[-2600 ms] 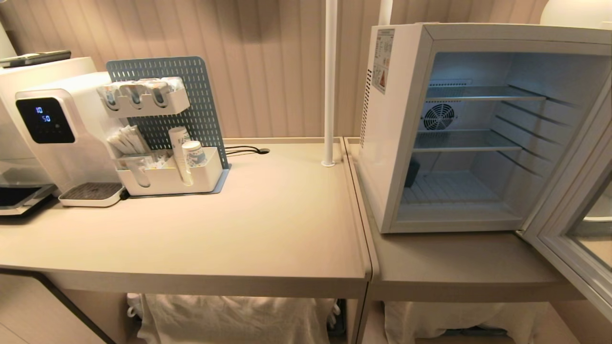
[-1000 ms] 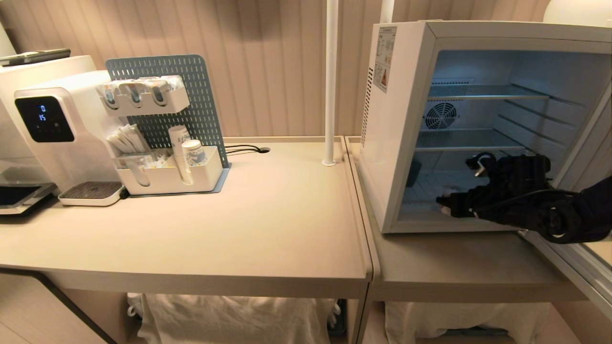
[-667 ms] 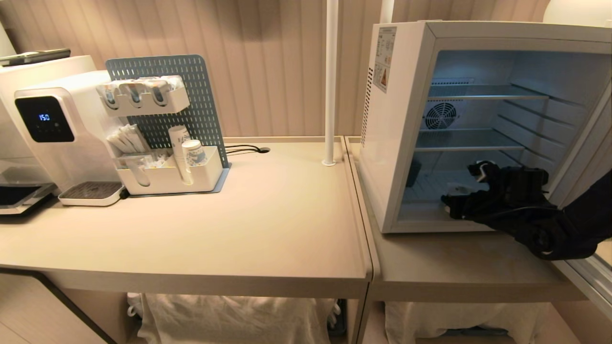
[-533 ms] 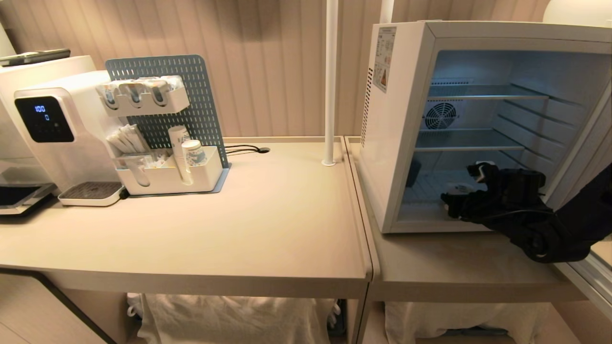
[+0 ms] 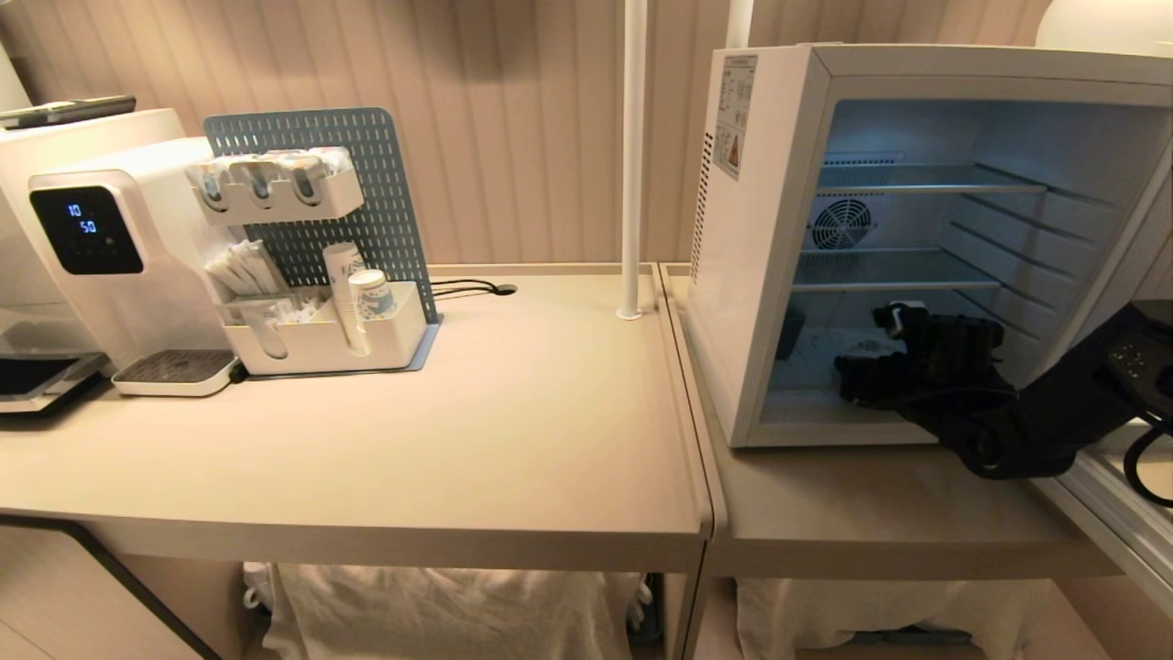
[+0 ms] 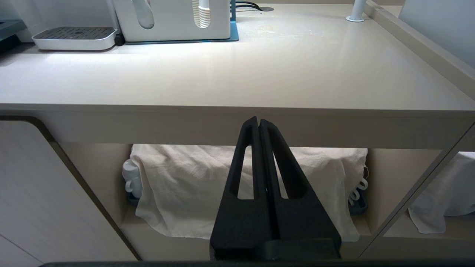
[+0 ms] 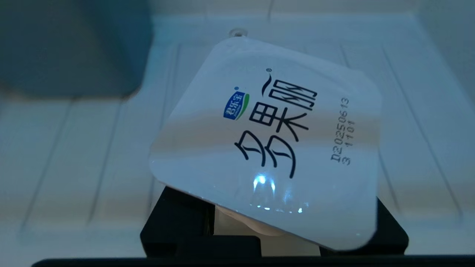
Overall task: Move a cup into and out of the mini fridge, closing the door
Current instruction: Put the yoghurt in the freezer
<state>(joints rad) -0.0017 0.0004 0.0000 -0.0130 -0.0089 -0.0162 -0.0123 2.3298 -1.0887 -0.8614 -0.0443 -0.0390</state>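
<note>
The right gripper (image 5: pixel 866 367) reaches inside the mini fridge (image 5: pixel 761 229), jaws clamped on the cup (image 7: pixel 271 137). The left gripper (image 6: pixel 258 124) hangs below the surface (image 6: pixel 237 66), jaws together.

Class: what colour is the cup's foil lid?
White with black lettering on the cup; right wrist view.

**Counter and open fridge layout**

On my right, the mini fridge (image 5: pixel 761 247) stands on the counter (image 5: pixel 513 431), its door (image 5: pixel 1113 513) swung out rightward. My right gripper (image 5: pixel 871 353) reaches inside, holding the cup (image 7: pixel 267 141) above the fridge floor. A water dispenser (image 5: pixel 101 257) stands far left.
</note>
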